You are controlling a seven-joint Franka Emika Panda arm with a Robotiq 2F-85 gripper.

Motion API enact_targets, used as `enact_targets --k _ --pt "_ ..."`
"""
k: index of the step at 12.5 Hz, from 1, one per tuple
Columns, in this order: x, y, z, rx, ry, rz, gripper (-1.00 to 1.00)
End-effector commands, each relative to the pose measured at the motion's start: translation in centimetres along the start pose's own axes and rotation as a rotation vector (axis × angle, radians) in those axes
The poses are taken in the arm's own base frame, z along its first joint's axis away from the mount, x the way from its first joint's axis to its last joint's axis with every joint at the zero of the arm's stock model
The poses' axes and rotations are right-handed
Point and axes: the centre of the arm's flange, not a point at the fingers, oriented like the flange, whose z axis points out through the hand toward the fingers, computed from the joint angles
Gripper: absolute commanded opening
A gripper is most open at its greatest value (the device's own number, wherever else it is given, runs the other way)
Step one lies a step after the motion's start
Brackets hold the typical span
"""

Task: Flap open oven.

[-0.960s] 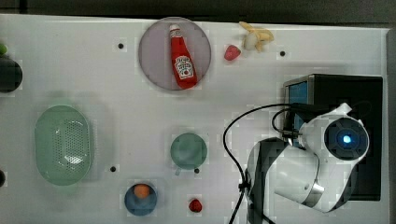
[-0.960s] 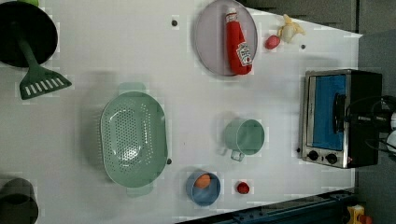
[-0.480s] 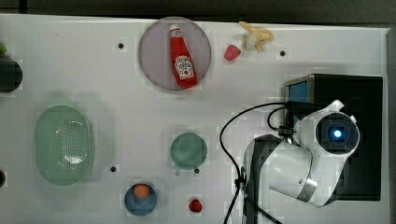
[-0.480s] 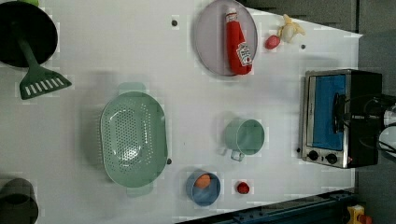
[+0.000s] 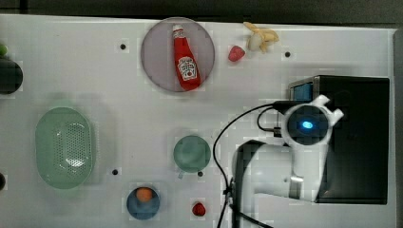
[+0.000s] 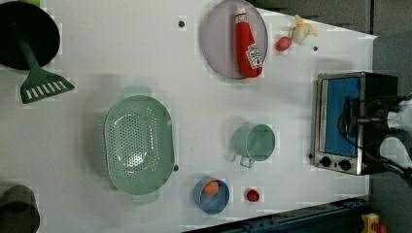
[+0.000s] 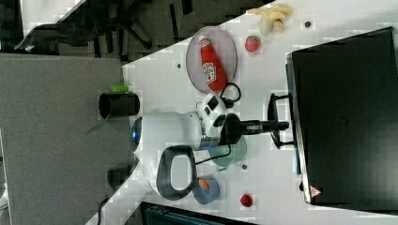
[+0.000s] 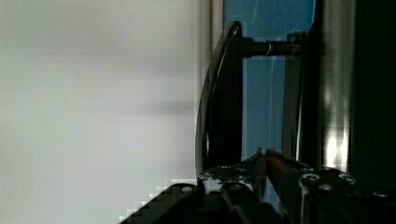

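**Oven shut, gripper tucked behind handle**

Oven at the top view's right edge of the table, well apart from the dishes and food. Black box, silver front frame, blue glass door facing the table's middle, knobs at one end of the front. Door closed, flush with the frame in the right view.

Gripper reaching nearly straight down at the front, past the curved bar of the handle and close to the glass. In the wrist view, gripper narrowed almost to a slit, tips nearly meeting in the gap between handle and glass. Nothing clamped between the fingers; not possible to tell whether touching the bar's back.

Judged handling:
- Heavy, stiff body; probably unlikely to slide under a gentle pull, but no guarantee on a smooth table.
- Door likely hinged at its lower edge, so free to swing out and down in an arc, not straight back.
- Handle of rigid, glossy black plastic, hence slippery; better hooked from behind than pinched.
- Best hold near the bar's middle, between the two posts, for an even pull without twisting the door.
- Glass fragile and close behind the tips; no pushing inward.
- Probably some catch resistance at first, then a door falling under its own weight; worth a slow, following motion.
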Motion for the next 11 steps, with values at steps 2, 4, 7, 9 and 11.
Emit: enact_targets --k 2,4,7,9,11 --pt "1.4 -10.5 2.2 -0.067 -0.026 -0.005 -0.65" --pt "1.6 -13.3 3.7 -0.113 -0.035 0.010 -0.65" --pt "1.9 -17.6 6.5 -0.212 -0.035 0.017 -0.65" --pt "2.1 -20.2 8.7 -0.282 -0.037 0.011 -0.65" --pt "2.4 -22.6 11.0 -0.333 -0.042 0.002 -0.65"
